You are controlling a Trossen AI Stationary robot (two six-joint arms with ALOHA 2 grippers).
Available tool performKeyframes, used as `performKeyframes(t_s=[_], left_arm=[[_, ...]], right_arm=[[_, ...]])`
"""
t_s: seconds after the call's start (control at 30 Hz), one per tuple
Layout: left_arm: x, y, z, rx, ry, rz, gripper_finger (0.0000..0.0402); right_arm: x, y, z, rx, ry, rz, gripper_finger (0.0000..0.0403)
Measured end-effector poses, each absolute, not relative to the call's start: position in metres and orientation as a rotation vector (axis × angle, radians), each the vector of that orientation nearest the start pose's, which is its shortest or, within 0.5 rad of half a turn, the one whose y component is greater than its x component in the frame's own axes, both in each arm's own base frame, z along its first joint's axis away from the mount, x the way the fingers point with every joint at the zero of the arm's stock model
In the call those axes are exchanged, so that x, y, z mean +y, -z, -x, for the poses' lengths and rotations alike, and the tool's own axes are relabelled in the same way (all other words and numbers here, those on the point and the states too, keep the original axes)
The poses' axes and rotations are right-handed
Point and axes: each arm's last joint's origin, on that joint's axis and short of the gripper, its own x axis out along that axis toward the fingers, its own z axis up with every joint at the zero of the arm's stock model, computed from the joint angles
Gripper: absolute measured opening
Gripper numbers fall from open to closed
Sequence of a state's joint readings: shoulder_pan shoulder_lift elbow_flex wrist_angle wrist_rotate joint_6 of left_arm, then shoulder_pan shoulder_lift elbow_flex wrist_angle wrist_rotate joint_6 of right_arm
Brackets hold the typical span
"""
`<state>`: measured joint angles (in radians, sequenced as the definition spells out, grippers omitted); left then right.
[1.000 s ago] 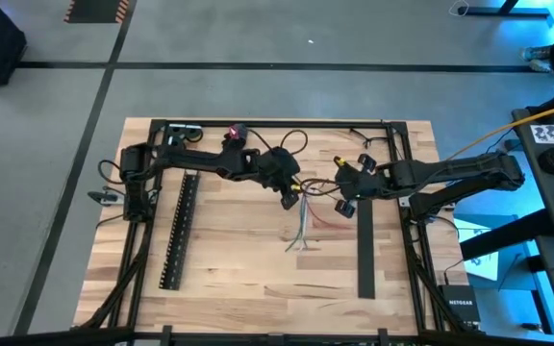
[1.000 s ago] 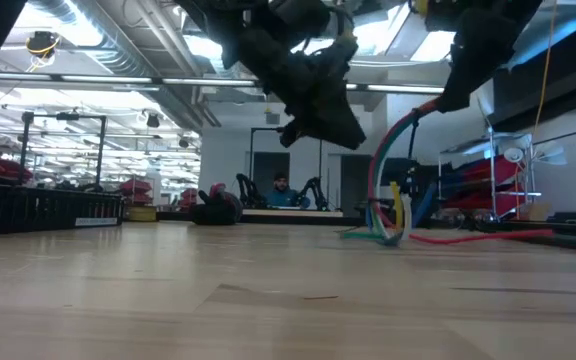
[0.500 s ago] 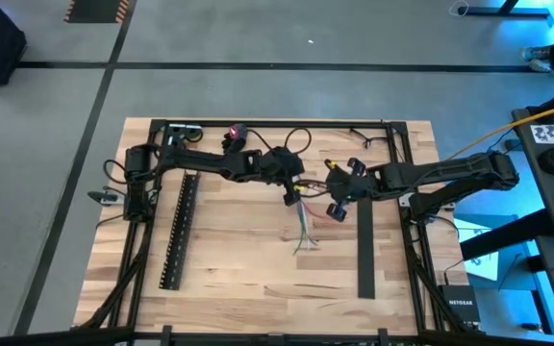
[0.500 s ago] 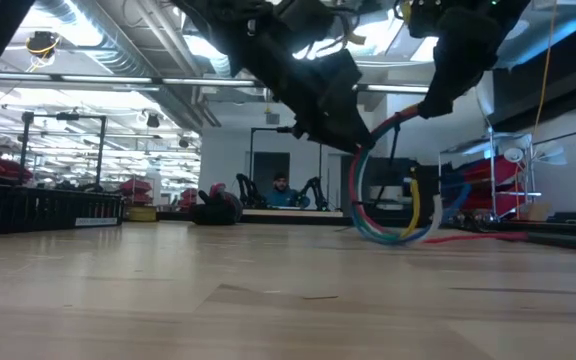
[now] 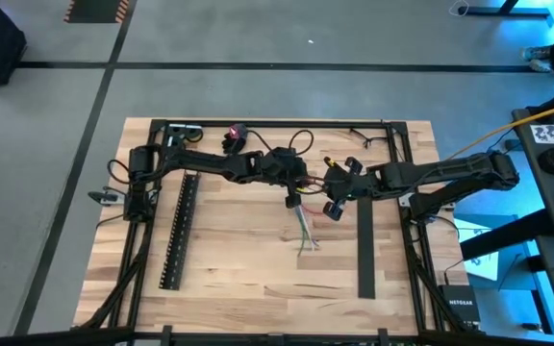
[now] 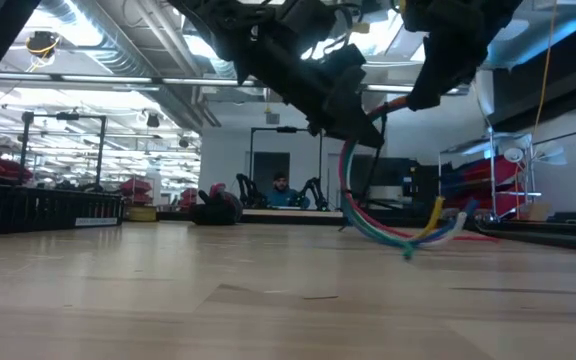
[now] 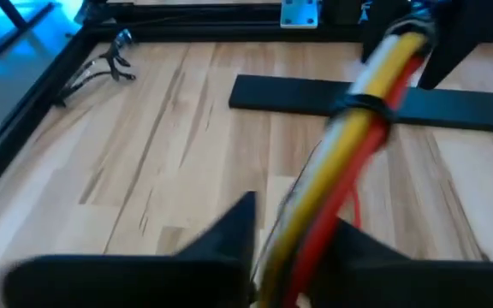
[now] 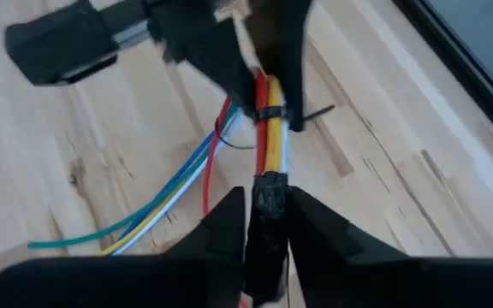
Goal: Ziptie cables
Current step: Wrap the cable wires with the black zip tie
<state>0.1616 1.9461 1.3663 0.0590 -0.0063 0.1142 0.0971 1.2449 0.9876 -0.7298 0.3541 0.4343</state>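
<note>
multicoloured cables [image 8: 268, 128] between both hands

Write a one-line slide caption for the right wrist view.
Both grippers shut on the bundle of coloured cables, the right gripper at its black end, a thin dark zip tie looped around it above the wooden table.

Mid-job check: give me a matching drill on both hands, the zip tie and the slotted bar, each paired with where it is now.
1. left hand
2. right hand
3. zip tie
4. slotted bar

A. grips the black end of the cables
B. lies flat on the table's left side
C. grips the coloured wires
D. wrapped round the bundle between the hands

Pairs: 1-C, 2-A, 3-D, 4-B
</note>
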Motion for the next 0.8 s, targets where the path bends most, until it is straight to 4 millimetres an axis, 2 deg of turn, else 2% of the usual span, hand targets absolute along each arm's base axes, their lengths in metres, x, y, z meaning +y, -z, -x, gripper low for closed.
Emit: performKeyframes(t_s=[0.07,0.27,0.37,0.43,0.53,0.63,0.8], left_arm=[[0.071,-0.221,-0.432,0.517,-0.134,-0.078,0.0015],[0.071,-0.237,-0.427,0.477,-0.144,-0.062,0.0008],[0.073,-0.252,-0.421,0.437,-0.159,-0.035,0.0006],[0.075,-0.262,-0.417,0.408,-0.170,-0.019,0.0006],[0.076,-0.275,-0.412,0.376,-0.181,0.000,0.0010],[0.077,-0.284,-0.408,0.350,-0.188,0.035,0.0010],[0.076,-0.288,-0.406,0.331,-0.178,0.106,0.0009]], right_arm=[[0.013,-0.274,-0.238,0.916,0.446,-0.175,0.0097],[0.011,-0.317,-0.222,1.005,0.495,-0.144,0.0157],[0.010,-0.336,-0.207,0.952,0.491,-0.165,0.0177],[0.011,-0.340,-0.196,0.889,0.499,-0.185,0.0183],[0.015,-0.332,-0.184,0.755,0.532,-0.190,0.0185],[0.022,-0.316,-0.184,0.588,0.528,-0.208,0.0185],[0.027,-0.268,-0.200,0.435,0.546,-0.235,0.0185]])
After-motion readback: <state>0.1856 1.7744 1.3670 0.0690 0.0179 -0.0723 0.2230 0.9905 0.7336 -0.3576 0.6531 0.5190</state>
